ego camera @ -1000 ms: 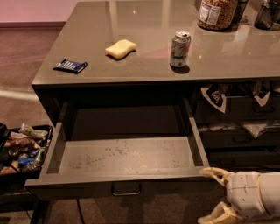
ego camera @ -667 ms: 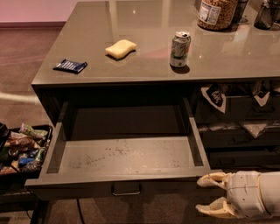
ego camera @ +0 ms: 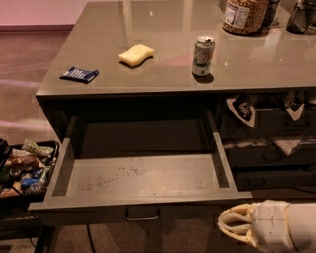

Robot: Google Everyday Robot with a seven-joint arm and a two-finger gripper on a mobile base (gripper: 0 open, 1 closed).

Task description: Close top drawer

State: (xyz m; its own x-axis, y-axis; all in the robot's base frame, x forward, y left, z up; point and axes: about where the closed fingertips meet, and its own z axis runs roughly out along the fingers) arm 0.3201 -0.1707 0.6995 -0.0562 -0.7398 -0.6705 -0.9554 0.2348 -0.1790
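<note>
The top drawer (ego camera: 143, 175) stands pulled well out beneath the surface (ego camera: 163, 74), its long front running left to right. The pincer (ego camera: 226, 223) sits just below that front's right end, clenched on nothing. Closing means pushing away from the camera, into the cabinet. A moment ago the pincer was spread — the drawer has not moved.

The grey table (ego camera: 163, 29) bears a blue packet (ego camera: 79, 74), sponge (ego camera: 136, 54), can (ego camera: 203, 55) and jar (ego camera: 245, 15); the gripper (ego camera: 228, 225) sits below its front edge, right.
</note>
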